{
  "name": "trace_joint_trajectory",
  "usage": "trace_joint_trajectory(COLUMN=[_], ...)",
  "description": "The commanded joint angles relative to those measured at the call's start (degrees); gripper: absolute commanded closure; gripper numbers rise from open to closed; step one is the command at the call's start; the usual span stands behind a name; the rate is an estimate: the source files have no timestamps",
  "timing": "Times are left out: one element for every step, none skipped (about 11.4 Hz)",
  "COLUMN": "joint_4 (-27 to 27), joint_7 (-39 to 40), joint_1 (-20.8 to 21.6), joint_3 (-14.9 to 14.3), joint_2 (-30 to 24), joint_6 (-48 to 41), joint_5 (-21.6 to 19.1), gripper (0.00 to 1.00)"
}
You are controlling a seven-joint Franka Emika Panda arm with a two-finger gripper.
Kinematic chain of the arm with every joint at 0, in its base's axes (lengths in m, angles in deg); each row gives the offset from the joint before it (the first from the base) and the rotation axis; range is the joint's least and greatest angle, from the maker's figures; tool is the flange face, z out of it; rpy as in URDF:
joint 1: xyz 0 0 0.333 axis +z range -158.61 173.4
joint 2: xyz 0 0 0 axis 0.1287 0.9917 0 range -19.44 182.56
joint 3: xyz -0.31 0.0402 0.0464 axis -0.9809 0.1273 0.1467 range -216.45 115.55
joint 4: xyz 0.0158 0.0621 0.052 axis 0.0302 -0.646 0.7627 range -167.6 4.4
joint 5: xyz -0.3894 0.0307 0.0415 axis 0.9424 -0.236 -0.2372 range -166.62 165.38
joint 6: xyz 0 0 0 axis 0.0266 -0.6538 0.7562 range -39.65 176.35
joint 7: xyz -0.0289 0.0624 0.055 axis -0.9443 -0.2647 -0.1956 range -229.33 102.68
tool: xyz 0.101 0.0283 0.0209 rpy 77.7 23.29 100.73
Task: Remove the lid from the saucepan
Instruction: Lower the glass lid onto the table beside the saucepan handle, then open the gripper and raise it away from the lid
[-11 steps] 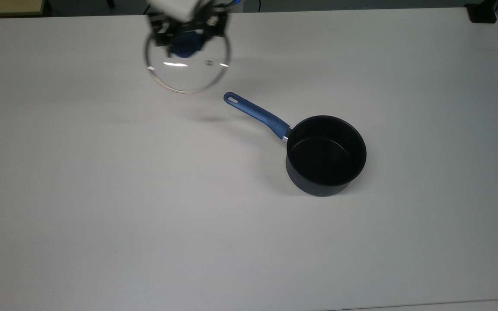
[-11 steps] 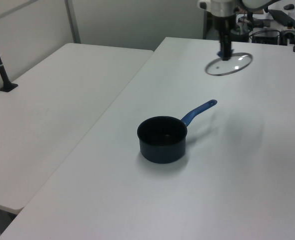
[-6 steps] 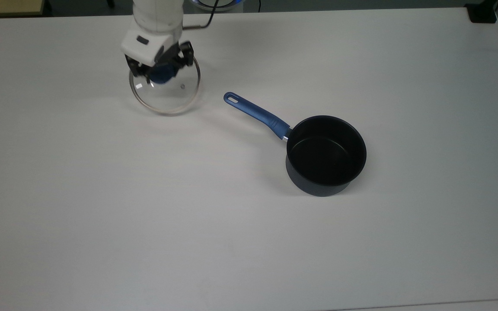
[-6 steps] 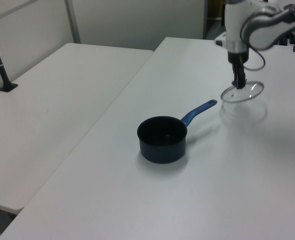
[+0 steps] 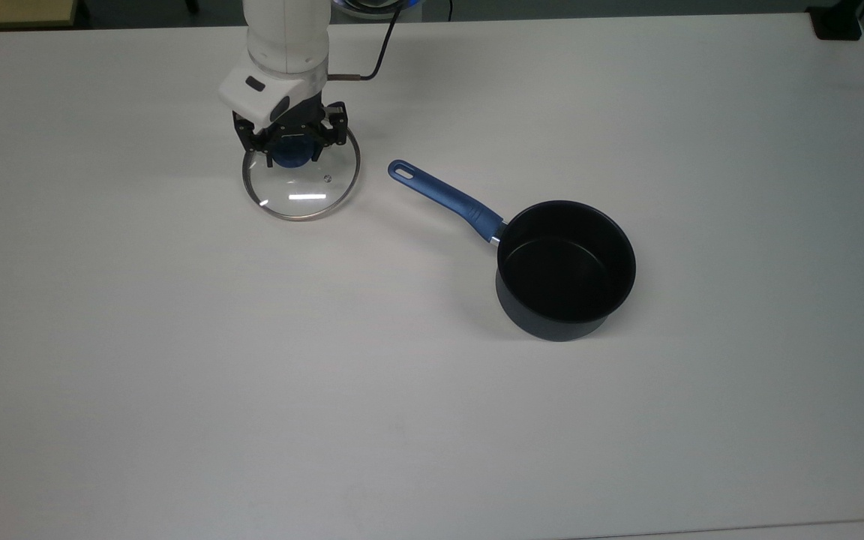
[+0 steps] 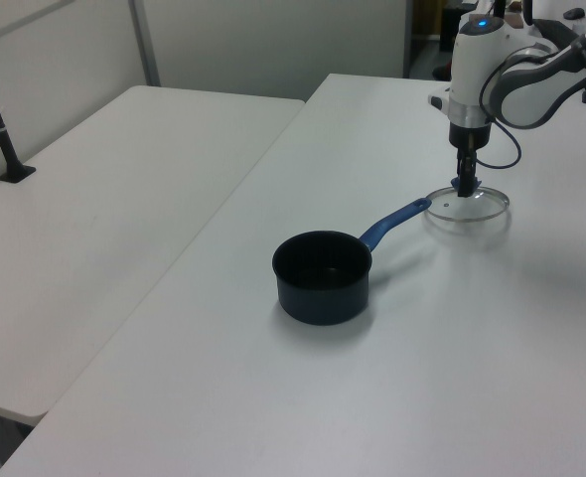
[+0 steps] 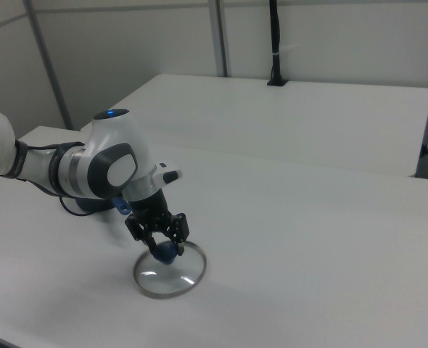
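Observation:
The glass lid (image 5: 304,196) with its silver rim hangs just above the white table (image 5: 177,360), at the top view's upper left. My gripper (image 5: 293,150) points straight down over it and is shut on the lid's blue knob. In the left view the lid (image 6: 480,208) hangs just past the handle's tip, under the gripper (image 6: 463,186). The right view has the gripper (image 7: 163,243) on the knob and the lid (image 7: 176,277) just above the table. The saucepan (image 5: 565,264) stands uncovered to the top view's right, its blue handle (image 5: 443,195) pointing toward the lid. The saucepan (image 6: 323,278) shows a black, bare inside.
A second white table (image 6: 124,199) adjoins on the left view's left, with a black post (image 6: 0,129) clamped to it. A black block (image 5: 837,22) sits at the table's far corner in the top view's upper right.
The gripper has carried the lid down from mid-air to just above the table, shifting slightly toward the saucepan's handle. The saucepan has not moved.

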Motion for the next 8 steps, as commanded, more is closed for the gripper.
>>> trace_joint_trajectory(joint_4=[0.54, 1.58, 4.2, 7.8, 11.75, 14.83, 17.48, 21.85], joint_7=[-8.32, -8.6, -8.69, -9.04, -10.0, -10.71, -10.89, -11.41], joint_1=[0.51, 0.52, 0.43, 0.25, 0.43, 0.51, 0.95, 3.39], joint_3=[-0.07, -0.07, -0.07, -0.07, -0.42, -0.69, -2.08, -4.53], joint_2=[-0.94, -1.29, -1.56, -1.99, -2.87, -4.97, -6.9, -8.14], joint_6=[0.34, -1.14, -4.72, -9.98, -16.12, -20.62, -23.62, -28.09], joint_5=[-0.64, -0.63, -0.63, -0.81, -0.9, -0.81, -0.81, -1.24], gripper=[0.0, 0.0, 0.0, 0.0, 0.0, 0.0, 0.0, 0.0])
